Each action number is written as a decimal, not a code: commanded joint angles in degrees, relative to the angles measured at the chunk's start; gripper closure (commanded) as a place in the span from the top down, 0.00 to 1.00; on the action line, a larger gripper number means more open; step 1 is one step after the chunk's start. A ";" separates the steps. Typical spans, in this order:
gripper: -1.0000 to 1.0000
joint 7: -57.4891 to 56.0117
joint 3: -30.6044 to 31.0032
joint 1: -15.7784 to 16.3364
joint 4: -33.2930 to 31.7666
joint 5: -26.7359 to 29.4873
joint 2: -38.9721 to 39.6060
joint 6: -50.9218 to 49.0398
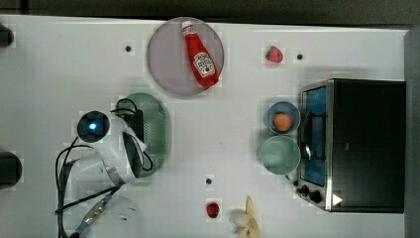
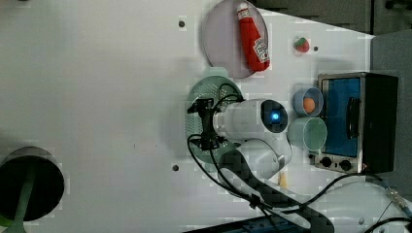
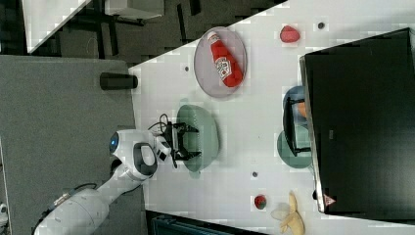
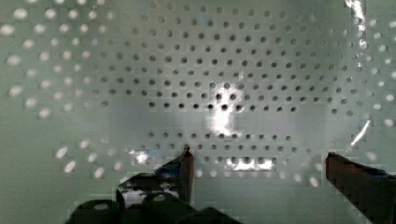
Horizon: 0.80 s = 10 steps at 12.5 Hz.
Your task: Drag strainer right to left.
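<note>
The gripper (image 4: 259,163) is being held wide apart inside the strainer (image 1: 157,130), its two dark fingers (image 4: 184,170) standing well apart over the perforated floor in the wrist view, with nothing being clamped between them; whether the fingertips are actually touching the plastic cannot be told. In the right view the gripper (image 3: 188,143) is seen reaching into the strainer (image 3: 204,137) from its 9 o'clock side, and in the left view the gripper (image 2: 206,124) is being shown over the basin of the strainer (image 2: 214,85). In the top view much of the strainer's 9 o'clock half is being hidden by the white arm (image 1: 116,148) and its black cables, and any handle at its end cannot be made out. The strainer is being seen on the white table (image 1: 59,74), at about 7 o'clock from the grey plate (image 1: 166,62) that is carrying the ketchup bottle (image 1: 200,57), and well apart, toward 9 o'clock, from the green bowl (image 1: 280,154) beside the toaster oven (image 1: 366,144). In the top view its long axis is being shown running from 12 to 6 o'clock, open side up.
</note>
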 commanded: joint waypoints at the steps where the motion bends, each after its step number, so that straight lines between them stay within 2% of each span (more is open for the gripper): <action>1: 1.00 3.30 1.16 3.83 4.79 1.90 1.26 -0.48; 3: 1.00 7.16 1.25 5.49 7.31 3.83 2.88 -1.01; 10: 1.00 15.14 1.37 11.25 15.79 4.83 8.04 -1.21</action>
